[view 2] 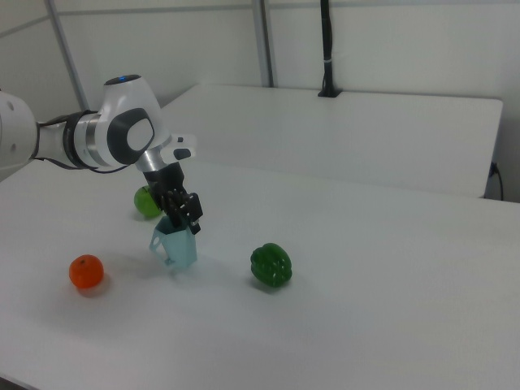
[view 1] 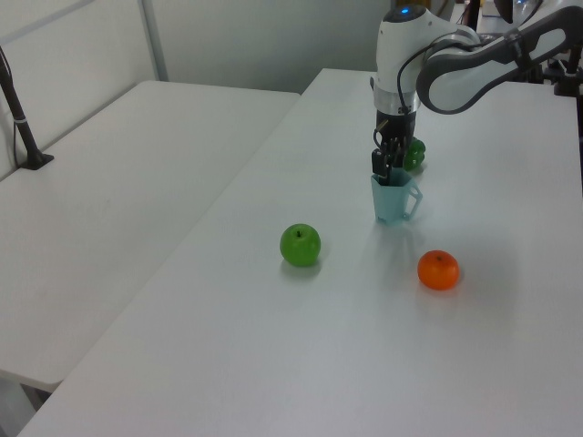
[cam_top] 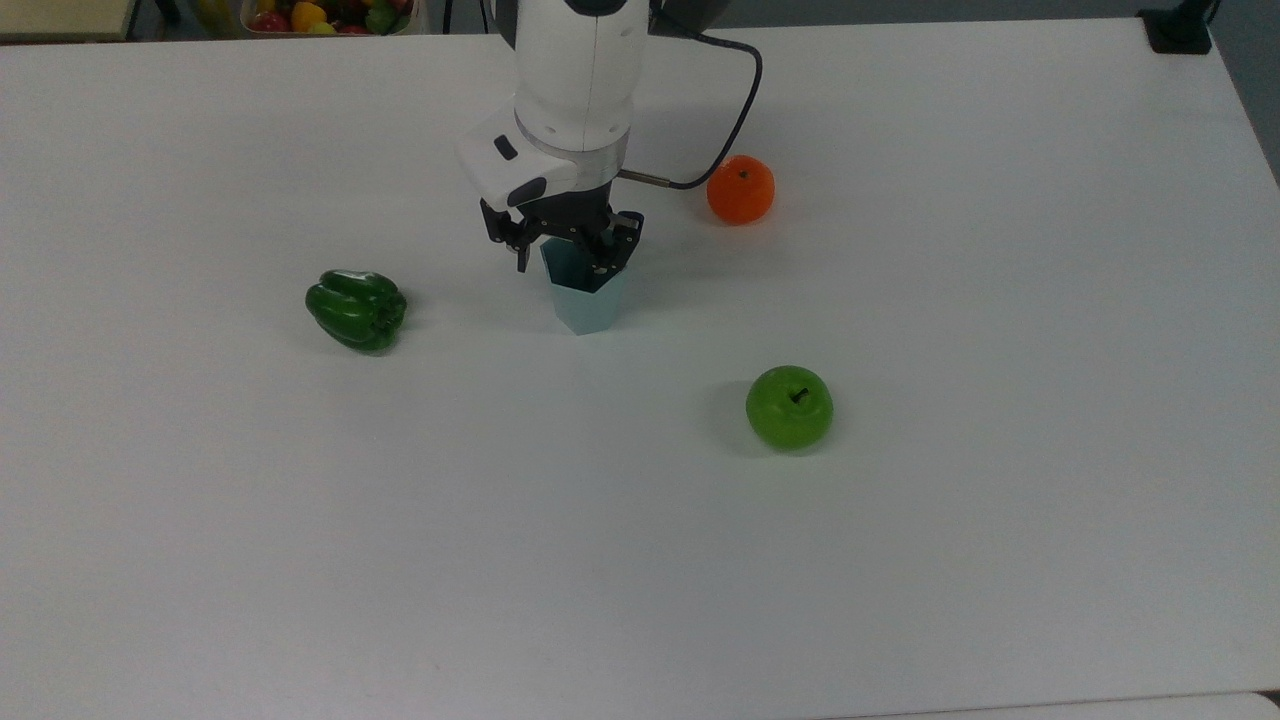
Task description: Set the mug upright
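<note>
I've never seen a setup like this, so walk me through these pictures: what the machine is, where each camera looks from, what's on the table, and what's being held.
The machine is a white robot arm ending in a black two-finger tool. Three fixed cameras watch the same moment: the top view looks down on the white table, and the left view and right view look across it from opposite sides.

On the table lie a green bell pepper, a green apple and an orange, all apart from each other.

The tool is letting go of a pale blue mug. The mug stands upright with its open mouth up and seems to rest on the table. In the left view its handle shows on the left view's right side.
</note>
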Tool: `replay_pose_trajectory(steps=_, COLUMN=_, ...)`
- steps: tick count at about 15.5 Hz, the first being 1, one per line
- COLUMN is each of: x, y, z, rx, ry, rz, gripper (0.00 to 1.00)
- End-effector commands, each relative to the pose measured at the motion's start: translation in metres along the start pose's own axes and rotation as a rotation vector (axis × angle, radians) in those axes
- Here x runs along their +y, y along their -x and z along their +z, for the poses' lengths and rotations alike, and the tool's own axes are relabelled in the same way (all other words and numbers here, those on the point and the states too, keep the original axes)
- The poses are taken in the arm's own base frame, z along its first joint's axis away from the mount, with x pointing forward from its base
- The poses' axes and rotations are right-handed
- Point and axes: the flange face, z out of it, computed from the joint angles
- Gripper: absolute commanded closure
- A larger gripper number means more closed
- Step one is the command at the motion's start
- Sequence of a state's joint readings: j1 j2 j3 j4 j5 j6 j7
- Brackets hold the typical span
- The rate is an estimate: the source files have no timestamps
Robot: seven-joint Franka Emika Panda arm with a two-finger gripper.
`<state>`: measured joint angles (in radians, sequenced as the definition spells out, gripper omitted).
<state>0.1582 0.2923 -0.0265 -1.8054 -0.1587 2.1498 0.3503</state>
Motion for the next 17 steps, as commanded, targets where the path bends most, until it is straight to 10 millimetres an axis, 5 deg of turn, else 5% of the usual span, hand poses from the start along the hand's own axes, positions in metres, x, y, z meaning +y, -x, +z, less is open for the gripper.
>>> replay_pose_trajectory(steps=1, x=0.011, y=0.002, z=-0.02, rx=0.016, ry=-0.021, rz=-0.008, gripper=0.0)
replay_pose_trajectory(steps=9, x=0.082, y=0.003, z=-0.12, rx=-0.003, ry=-0.093, rz=0.07, gripper=0.0)
replay_pose_trajectory(steps=12, x=0.096, y=0.013, z=-0.14, rx=-0.006, ry=-0.091, rz=0.037, gripper=0.0)
replay_pose_trajectory(steps=17, x=0.103, y=0.015, z=-0.142, rx=-0.009, ry=-0.079, rz=0.039, gripper=0.0)
